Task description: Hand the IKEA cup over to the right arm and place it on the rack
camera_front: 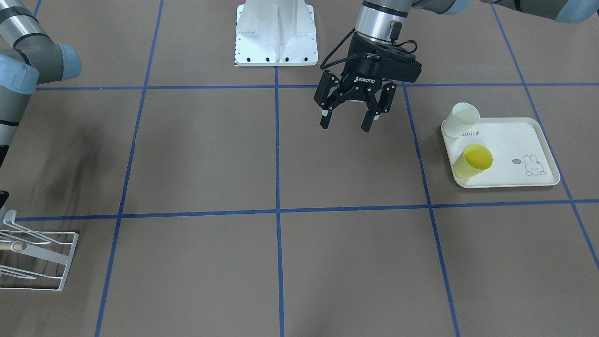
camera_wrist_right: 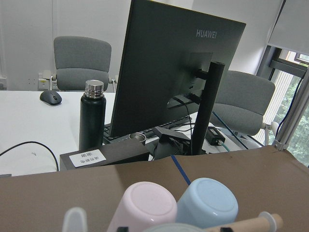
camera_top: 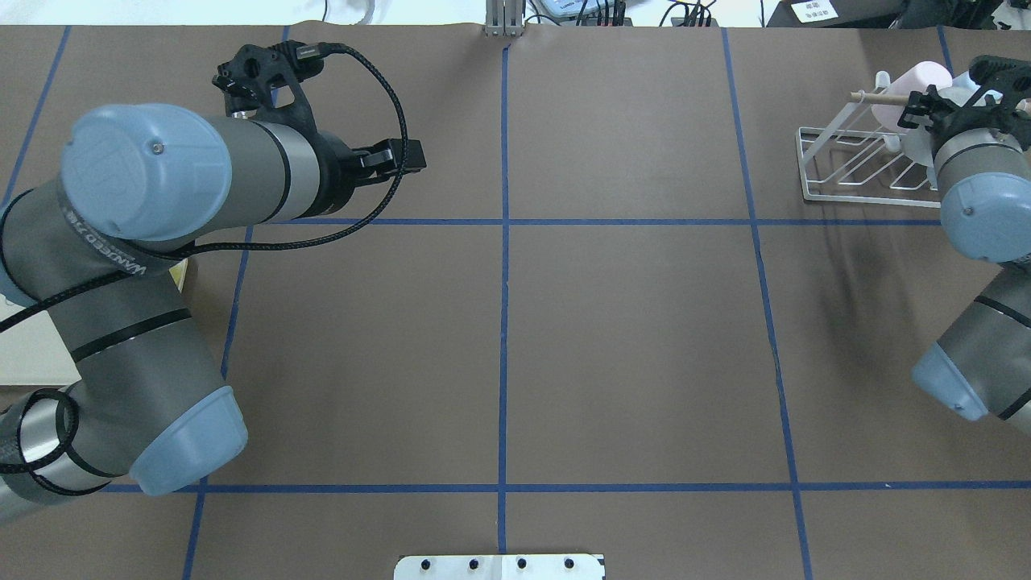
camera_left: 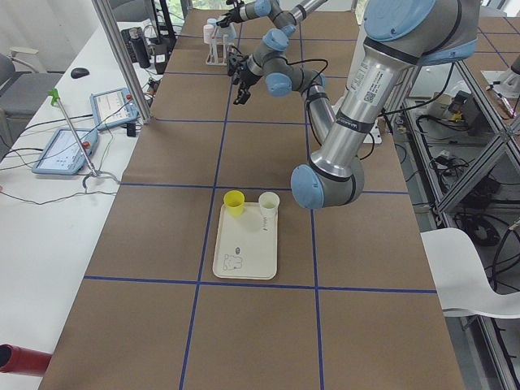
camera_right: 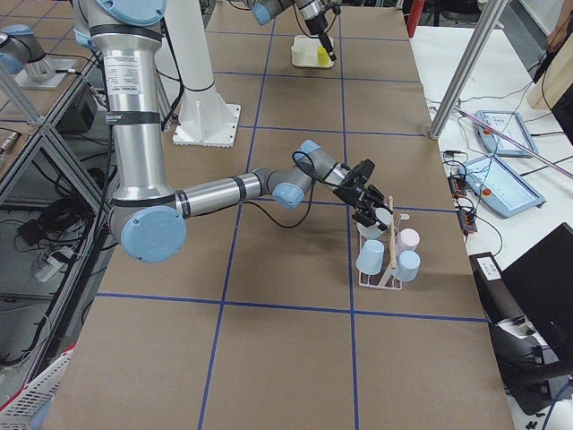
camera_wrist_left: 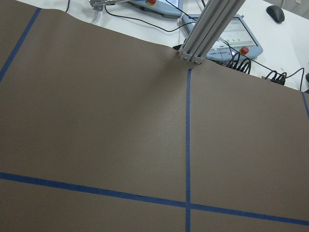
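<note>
Pale cup (camera_wrist_right: 166, 228) is showing only as a rim at the bottom edge of the right wrist view. It is sitting at the rack (camera_top: 866, 165), at 2 o'clock on the table as read from overhead. Pink cup (camera_wrist_right: 145, 208) and blue cup (camera_wrist_right: 207, 203) are standing mouth-down just beyond it, side by side.

Right gripper (camera_right: 369, 210) is hovering over the rack. Its dark tips are flanking the pale rim, but it is not clear whether they are pinching it or slack. Left gripper (camera_front: 348, 120) is hanging spread and empty at 11 o'clock, well apart. Yellow cup (camera_front: 473, 160) and white cup (camera_front: 461, 120) are sitting on the tray (camera_front: 510, 150) at 9 o'clock.

Judged: placing step, nearing its end.

Risks:
- If the cup is not seating on a prong, letting go would be tipping it off.
- The rack is crowding up. Any sideways drift is risking a knock to the pink or blue cup, or to the dowel (camera_wrist_right: 251, 223).
- The rack is looking light. A finger snagging on the lift could be dragging it.
</note>
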Robot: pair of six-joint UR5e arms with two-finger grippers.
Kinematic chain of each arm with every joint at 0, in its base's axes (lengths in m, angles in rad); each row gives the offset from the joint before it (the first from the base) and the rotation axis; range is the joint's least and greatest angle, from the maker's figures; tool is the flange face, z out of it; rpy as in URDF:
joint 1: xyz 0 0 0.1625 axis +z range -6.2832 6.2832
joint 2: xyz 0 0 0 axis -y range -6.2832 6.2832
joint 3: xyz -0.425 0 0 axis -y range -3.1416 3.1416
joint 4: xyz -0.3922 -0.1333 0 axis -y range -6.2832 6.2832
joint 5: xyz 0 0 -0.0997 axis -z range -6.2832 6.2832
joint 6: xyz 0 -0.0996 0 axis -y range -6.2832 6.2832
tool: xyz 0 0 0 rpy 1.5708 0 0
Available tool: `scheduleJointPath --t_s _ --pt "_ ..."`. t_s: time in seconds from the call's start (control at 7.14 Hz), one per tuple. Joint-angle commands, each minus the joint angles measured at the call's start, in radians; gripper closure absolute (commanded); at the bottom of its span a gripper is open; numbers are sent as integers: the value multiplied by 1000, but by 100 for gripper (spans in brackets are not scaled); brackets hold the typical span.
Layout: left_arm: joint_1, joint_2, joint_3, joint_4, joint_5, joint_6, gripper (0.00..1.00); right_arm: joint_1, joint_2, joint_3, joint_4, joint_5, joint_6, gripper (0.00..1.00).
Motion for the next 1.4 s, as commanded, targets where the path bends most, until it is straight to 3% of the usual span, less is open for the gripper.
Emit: scheduleJointPath --t_s 0.0,1.12,1.26 --pt "0 0 0 0 0 0 0 0 2 -20 -1 -28 0 100" --pt "2 0 0 0 0 0 0 0 -1 -31 1 -32 0 100" --pt "2 0 2 0 0 0 0 0 -2 -32 1 -33 0 89"
